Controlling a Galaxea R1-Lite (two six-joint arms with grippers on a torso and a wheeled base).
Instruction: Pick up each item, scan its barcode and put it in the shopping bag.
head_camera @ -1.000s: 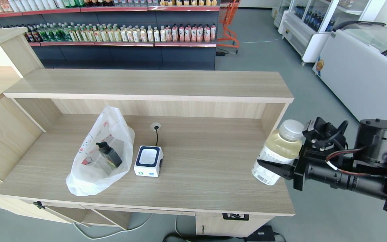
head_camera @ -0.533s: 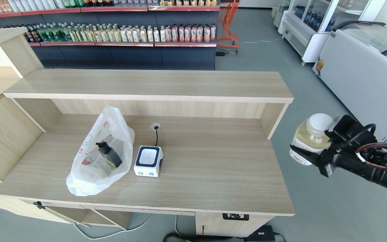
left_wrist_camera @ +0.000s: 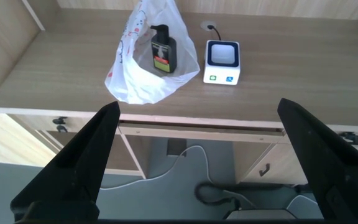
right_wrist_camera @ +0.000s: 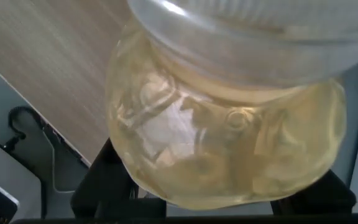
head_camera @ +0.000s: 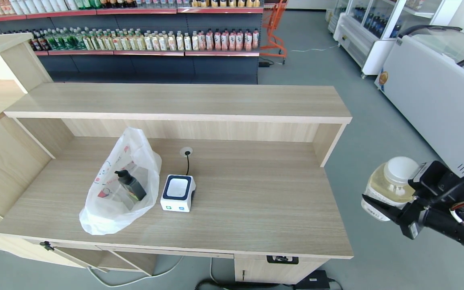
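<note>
Right now our right fingers [head_camera: 378, 203] clamp the pale bottle [head_camera: 391, 183] beyond the counter's [head_camera: 256, 209] right edge. Our left fingers [left_wrist_camera: 79, 162] gape wide and empty off its front edge. Toward the left edge, the shopping bag [head_camera: 107, 209] holds a dark pump bottle [head_camera: 131, 185], with the scanner [head_camera: 178, 192] just beside it.

Counter [head_camera: 256, 209]: pale wood desk top, with a raised shelf along its far side.
Shopping bag [head_camera: 103, 219]: white plastic, slumped on the left part.
Scanner [head_camera: 178, 192]: white box just right of the bag.
Cable [head_camera: 187, 163]: runs from the scanner back to a hole [head_camera: 186, 151].
</note>
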